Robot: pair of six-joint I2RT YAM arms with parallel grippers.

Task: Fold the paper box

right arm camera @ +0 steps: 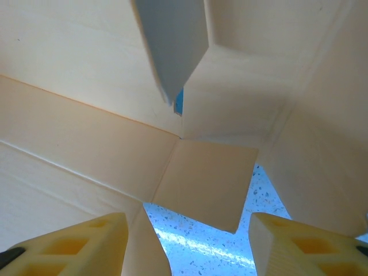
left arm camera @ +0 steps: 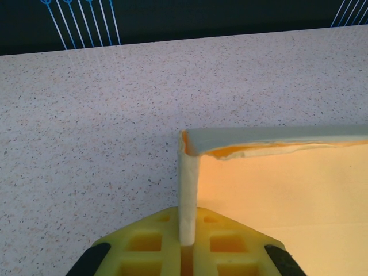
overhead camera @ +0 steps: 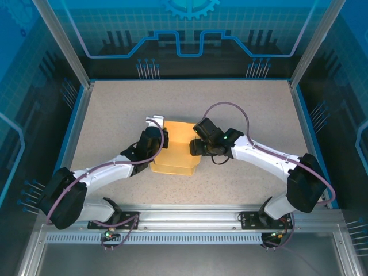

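Speckled table [overhead camera: 115,115], paper box [overhead camera: 179,145] (lengthwise near-to-far)

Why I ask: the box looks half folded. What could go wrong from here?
1. The left claw pinches one thin wall of the paper box; pulling may crease or tear it.
2. The right claw stands open among loose flaps; pushing in may crumple one or shove the box.

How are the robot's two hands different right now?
The left gripper is shut, pinching an upright edge of the paper box; the right gripper is open, jaws spread before the box's loose flaps. The left gripper works at the box's left side, the right gripper at its right side. Both have yellow fingers and are at the box.
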